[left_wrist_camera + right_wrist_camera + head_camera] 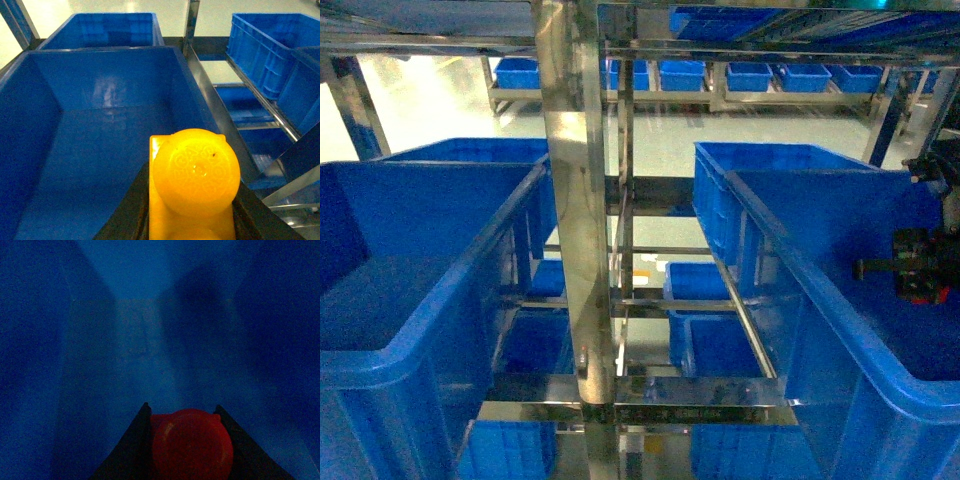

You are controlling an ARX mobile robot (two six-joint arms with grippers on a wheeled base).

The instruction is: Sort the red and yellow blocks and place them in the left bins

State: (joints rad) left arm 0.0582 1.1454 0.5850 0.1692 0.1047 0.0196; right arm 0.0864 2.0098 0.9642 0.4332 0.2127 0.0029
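Yellow brick, translucent with a round stud on top, sits clamped between the dark fingers of my left gripper, low at 6 o'clock in the left wrist view. It hangs over the near end of the big blue crate on the left, whose smooth floor spreads toward 12 o'clock; a second blue crate stands just behind it. On my right wrist camera the red block is grasped by the right gripper, down at 6 o'clock, with dim blue crate walls all around, so it is inside a bin. From the head camera I see that right gripper at 3 o'clock, inside the right-hand blue crate. A steel rack post runs up the middle between the left crate and the right one
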